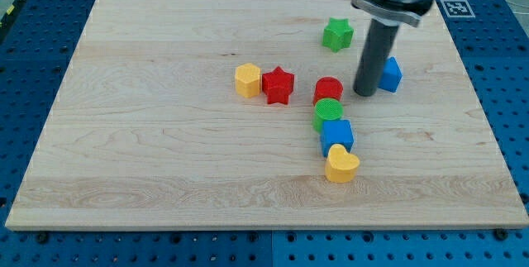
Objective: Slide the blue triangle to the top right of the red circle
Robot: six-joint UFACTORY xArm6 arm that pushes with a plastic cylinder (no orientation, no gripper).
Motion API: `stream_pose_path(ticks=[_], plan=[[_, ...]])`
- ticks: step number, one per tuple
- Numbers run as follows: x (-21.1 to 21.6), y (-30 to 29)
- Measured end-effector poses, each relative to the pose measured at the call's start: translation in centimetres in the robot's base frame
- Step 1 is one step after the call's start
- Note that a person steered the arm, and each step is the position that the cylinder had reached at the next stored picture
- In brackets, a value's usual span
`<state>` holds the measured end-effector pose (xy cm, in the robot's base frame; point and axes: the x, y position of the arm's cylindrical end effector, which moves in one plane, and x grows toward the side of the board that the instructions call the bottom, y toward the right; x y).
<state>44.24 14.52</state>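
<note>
The blue triangle lies right of the view's middle, partly hidden behind my rod. The red circle lies to its left and a little lower. My tip rests on the board between them, touching the blue triangle's left side and a short gap right of the red circle.
A green circle, a blue cube and a yellow heart run in a line below the red circle. A red star and a yellow hexagon sit to the left. A green star lies above.
</note>
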Motion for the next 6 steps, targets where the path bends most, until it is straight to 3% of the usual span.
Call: stream_pose_path(ticks=[2, 3, 4, 5, 6], plan=[[1.7, 2.9], [0.0, 6.7], [-3.6, 5.1], [-4.4, -0.1], [-3.0, 2.1]])
